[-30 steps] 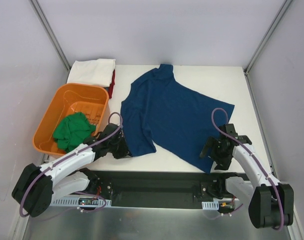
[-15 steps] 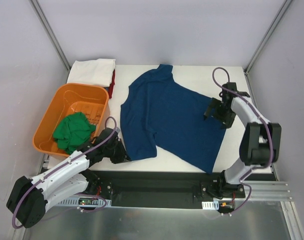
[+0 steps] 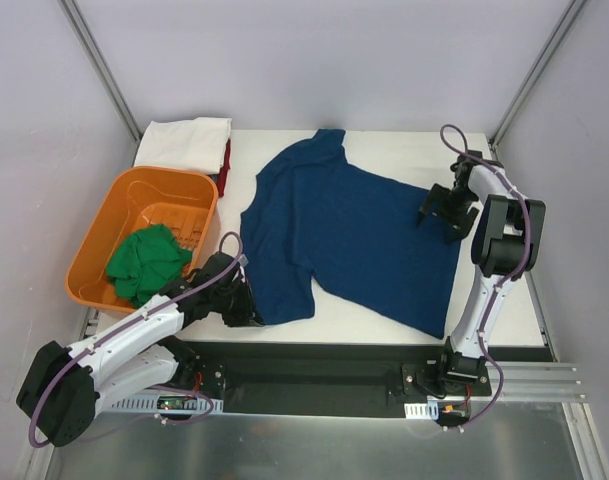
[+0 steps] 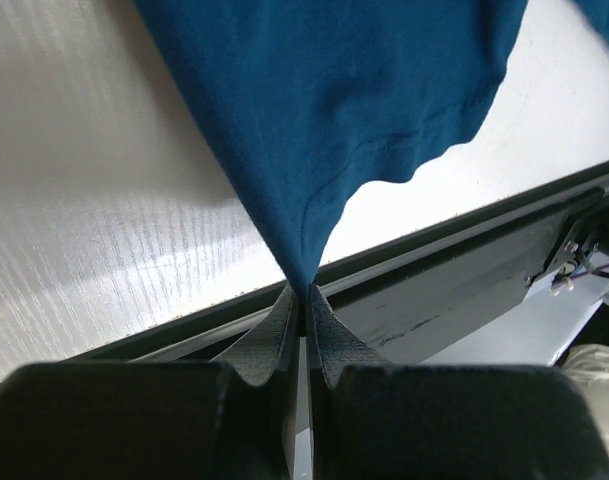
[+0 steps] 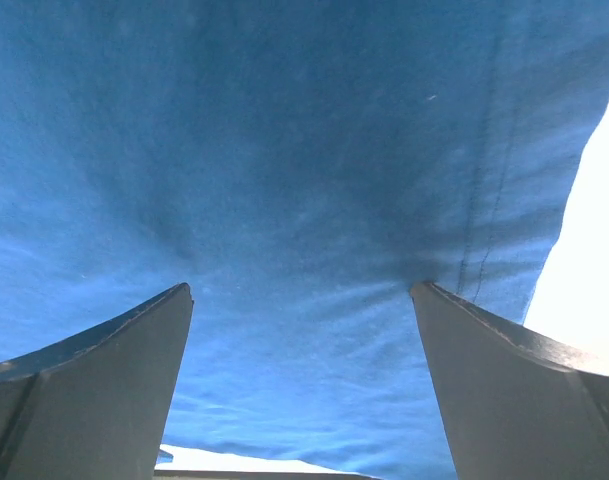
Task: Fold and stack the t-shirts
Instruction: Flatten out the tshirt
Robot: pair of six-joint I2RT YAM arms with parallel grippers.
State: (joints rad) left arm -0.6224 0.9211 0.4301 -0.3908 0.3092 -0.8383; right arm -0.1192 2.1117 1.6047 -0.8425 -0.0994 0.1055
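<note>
Navy fabric is pinched between the pressed-together fingers of the left gripper [image 4: 302,296]. It is the near left corner of the navy t-shirt [image 3: 344,230], drawn to a point at the near edge of the table [image 3: 394,150]. The right gripper [image 5: 302,290] stands spread wide over the shirt's right edge, straddling a hem seam; whether its tips touch the cloth is hard to say. The shirt lies flat across the table's middle. To the left, a crumpled green t-shirt [image 3: 144,262] sits in the orange tub [image 3: 134,205]. At the far left corner lies a folded white t-shirt [image 3: 189,143], with a red t-shirt [image 3: 225,165] showing along its right side.
</note>
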